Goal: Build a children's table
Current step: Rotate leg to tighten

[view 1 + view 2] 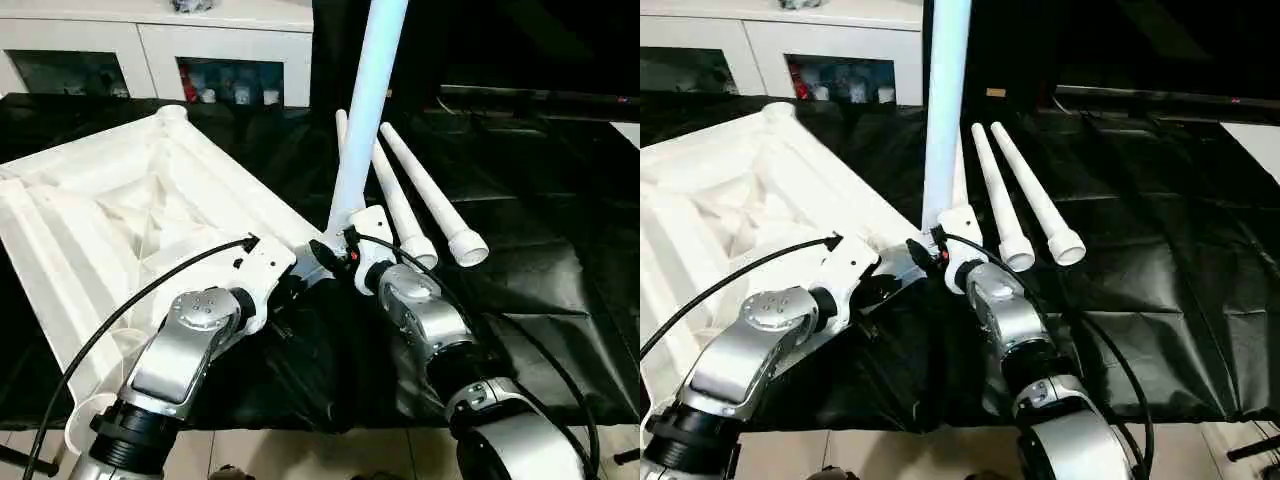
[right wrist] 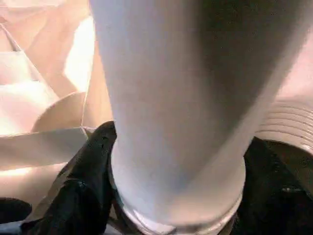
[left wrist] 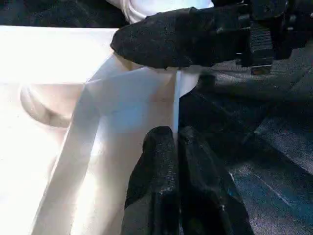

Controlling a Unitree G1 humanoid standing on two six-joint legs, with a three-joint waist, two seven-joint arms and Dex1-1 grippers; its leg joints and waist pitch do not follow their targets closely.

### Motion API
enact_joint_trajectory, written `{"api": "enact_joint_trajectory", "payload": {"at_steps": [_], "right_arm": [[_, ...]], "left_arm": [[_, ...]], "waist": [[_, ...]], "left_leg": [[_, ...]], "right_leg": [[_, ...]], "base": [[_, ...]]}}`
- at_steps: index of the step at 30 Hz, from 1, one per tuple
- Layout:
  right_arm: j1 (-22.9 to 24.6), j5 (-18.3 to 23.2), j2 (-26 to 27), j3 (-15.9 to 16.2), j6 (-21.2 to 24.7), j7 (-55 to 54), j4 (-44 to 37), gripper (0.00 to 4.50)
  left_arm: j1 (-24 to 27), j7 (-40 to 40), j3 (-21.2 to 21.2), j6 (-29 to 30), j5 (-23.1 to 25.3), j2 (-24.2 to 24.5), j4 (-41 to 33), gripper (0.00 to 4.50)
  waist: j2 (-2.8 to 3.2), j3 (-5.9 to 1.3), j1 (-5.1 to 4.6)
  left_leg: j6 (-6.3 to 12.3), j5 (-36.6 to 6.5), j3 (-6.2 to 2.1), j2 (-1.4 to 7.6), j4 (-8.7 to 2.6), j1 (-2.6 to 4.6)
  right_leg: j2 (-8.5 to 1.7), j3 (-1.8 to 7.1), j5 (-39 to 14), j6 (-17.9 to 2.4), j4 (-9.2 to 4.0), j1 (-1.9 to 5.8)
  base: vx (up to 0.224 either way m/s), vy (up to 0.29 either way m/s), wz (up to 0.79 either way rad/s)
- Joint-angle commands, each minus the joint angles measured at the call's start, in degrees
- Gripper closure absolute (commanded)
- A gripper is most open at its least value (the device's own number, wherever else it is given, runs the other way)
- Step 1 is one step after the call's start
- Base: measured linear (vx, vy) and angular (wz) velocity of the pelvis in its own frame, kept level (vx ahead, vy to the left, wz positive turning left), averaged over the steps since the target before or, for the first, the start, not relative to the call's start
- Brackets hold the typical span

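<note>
You are looking at the children's table top [image 1: 120,215] lying upside down, ribbed underside up, across the left half of the head view on the black cloth [image 1: 540,300] that is covering the table, with one round corner socket [image 1: 172,113] showing at the upper left. Near the middle of the frame, one white leg [image 1: 365,110] is standing upright and leaning slightly to the right, its lower end sitting at the near corner of the top. Your right gripper [image 1: 335,240] is grasping that leg near its base; in the right wrist view the black fingers [image 2: 83,186] are lying on either side of the leg's collar, so the jaws are standing wide around it. Your left gripper [image 3: 176,142] is gripping the upright rim of the top, its tips sitting on either side of it, close to the same corner. Two more legs [image 1: 405,205] are lying side by side on the cloth right of centre, their wide ends pointing toward the lower right. A white cabinet [image 1: 150,50] with glass doors is standing along the top left edge of the frame.
</note>
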Motion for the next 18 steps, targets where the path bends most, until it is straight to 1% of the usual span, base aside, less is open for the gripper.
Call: {"api": "enact_joint_trajectory", "payload": {"at_steps": [1, 2, 3, 5, 8, 9, 10, 11, 12, 13, 14, 16, 18], "right_arm": [[0.5, 1.0, 1.2, 1.4, 0.3, 3.4, 0.9, 0.98], [0.5, 0.9, 0.9, 1.6, 0.2, 4.0, 0.7, 0.86], [0.7, 0.2, -0.3, 2.5, -0.4, 5.7, -0.1, 0.86], [1.0, -0.3, -1.2, 3.0, -0.9, 6.9, -0.8, 0.86], [2.7, 0.9, -4.5, 2.8, -0.5, 12.8, -5.0, 0.86], [4.7, 0.7, -7.4, 4.2, -0.8, 17.5, -8.3, 0.86], [4.7, 0.7, -7.4, 4.2, -0.8, 17.5, -8.3, 0.86], [6.0, 0.5, -9.2, 5.3, -0.9, 20.4, -10.3, 0.86], [6.7, 0.4, -10.2, 5.8, -1.0, 21.9, -11.3, 0.86], [7.3, 0.4, -11.0, 6.2, -1.1, 23.1, -12.0, 0.86], [7.7, 0.5, -11.5, 6.4, -1.0, 23.9, -12.6, 0.86], [9.8, 1.0, -14.2, 7.5, -0.5, 27.9, -15.8, 0.86], [11.1, 1.5, -15.6, 8.0, 0.1, 30.5, -18.1, 0.86]], "left_arm": [[-0.3, -1.5, -0.4, -2.2, -1.7, 0.0, -2.3, 4.50], [-0.3, -2.1, -0.6, -2.4, -1.8, 0.2, -2.4, 4.50], [-0.2, -3.7, -1.1, -3.2, -2.4, 1.1, -2.4, 4.50], [-0.3, -4.8, -1.5, -3.6, -2.5, 1.8, -2.3, 4.50], [-0.5, -8.8, -2.4, -5.0, -3.6, 3.8, -1.9, 4.50], [-0.6, -11.9, -3.0, -5.9, -4.3, 5.1, -1.5, 4.50], [-0.6, -11.9, -3.0, -5.9, -4.3, 5.1, -1.5, 4.50], [-0.7, -13.8, -3.5, -6.8, -4.6, 6.1, -1.1, 4.50], [-0.7, -14.8, -3.7, -7.2, -4.8, 6.5, -0.9, 4.50], [-0.8, -15.6, -3.8, -7.5, -5.1, 6.9, -0.8, 4.50], [-0.8, -16.1, -4.0, -7.7, -5.2, 7.1, -0.7, 4.50], [-1.2, -18.8, -4.7, -8.3, -5.7, 8.5, 0.0, 4.50], [-1.4, -20.6, -4.9, -9.3, -5.7, 9.8, 0.5, 4.50]], "waist": [[0.55, -4.45, 0.32], [0.61, -4.43, 0.29], [0.58, -4.45, 0.33], [0.66, -4.49, 0.42], [0.63, -4.43, 0.61], [1.01, -4.49, 0.82], [0.91, -4.49, 1.05], [1.14, -4.52, 1.32], [0.92, -4.45, 1.69], [1.03, -4.43, 1.84], [0.98, -4.39, 1.81], [1.14, -4.34, 2.10], [0.95, -4.32, 2.40]], "left_leg": [[1.50, -10.8, 0.37, 0.65, -3.64, 0.17], [1.49, -10.9, 0.39, 0.65, -3.64, 0.22], [1.50, -10.8, 0.34, 0.66, -3.64, 0.16], [1.62, -10.3, 0.35, 0.73, -3.63, 0.23], [2.03, -9.9, 0.43, 0.70, -3.57, 0.15], [2.14, -10.0, 0.42, 0.77, -3.51, 0.36], [2.28, -10.0, 0.42, 0.79, -3.47, 0.44], [2.36, -9.8, 0.42, 0.81, -3.52, 0.38], [2.40, -10.4, 0.54, 0.84, -3.50, 0.51], [2.13, -11.0, 0.46, 0.84, -3.62, 0.52], [1.98, -11.5, 0.47, 0.85, -3.66, 0.51], [1.72, -12.4, 0.39, 0.88, -3.68, 0.67], [1.77, -12.8, 0.37, 0.83, -3.77, 0.58]], "right_leg": [[-3.89, 2.69, -8.5, -10.8, -4.18, 3.18], [-3.93, 2.72, -9.0, -10.8, -4.27, 3.10], [-3.96, 2.69, -9.2, -10.9, -4.25, 3.20], [-3.92, 2.70, -8.6, -11.2, -4.20, 3.11], [-3.88, 2.77, -7.6, -11.4, -4.14, 3.22], [-3.80, 2.75, -7.2, -11.4, -4.22, 3.12], [-3.73, 2.73, -6.9, -11.4, -4.22, 3.10], [-3.74, 2.78, -6.4, -11.9, -4.02, 3.10], [-3.74, 2.83, -6.9, -11.7, -4.24, 3.03], [-3.76, 2.77, -7.7, -11.8, -4.29, 3.03], [-3.80, 2.78, -8.4, -11.8, -4.31, 2.98], [-3.83, 2.79, -10.0, -11.3, -4.56, 3.01], [-3.87, 2.82, -11.2, -10.9, -4.68, 3.08]], "base": [[0.000, 0.000, 0.00], [0.000, 0.000, 0.00], [0.000, 0.000, 0.00], [0.000, 0.000, 0.00], [0.000, 0.000, 0.00], [0.000, 0.000, 0.00], [0.000, 0.000, 0.00], [0.000, 0.000, 0.00], [0.000, 0.000, 0.00], [0.000, 0.000, 0.00], [0.000, 0.000, 0.00], [0.000, 0.000, 0.00], [0.000, 0.000, 0.00]]}}
